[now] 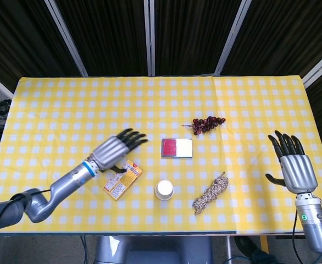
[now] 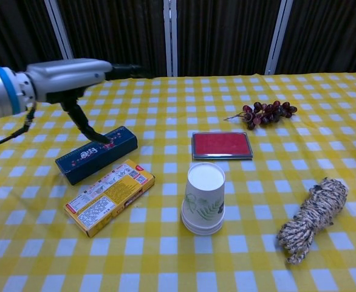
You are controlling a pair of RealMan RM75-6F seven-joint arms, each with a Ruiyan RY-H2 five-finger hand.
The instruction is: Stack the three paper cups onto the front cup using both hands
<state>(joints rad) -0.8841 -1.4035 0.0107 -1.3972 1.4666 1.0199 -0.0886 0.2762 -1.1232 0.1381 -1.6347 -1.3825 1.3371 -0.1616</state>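
The paper cups (image 2: 203,198) stand nested upside down near the front edge of the counter (image 1: 67,99), about midway along it. The left hand (image 1: 116,150) hovers above the blue box and the yellow box (image 2: 109,196), fingers spread wide, holding nothing. The right hand (image 1: 294,165) is raised by the counter's right edge, fingers apart and empty.
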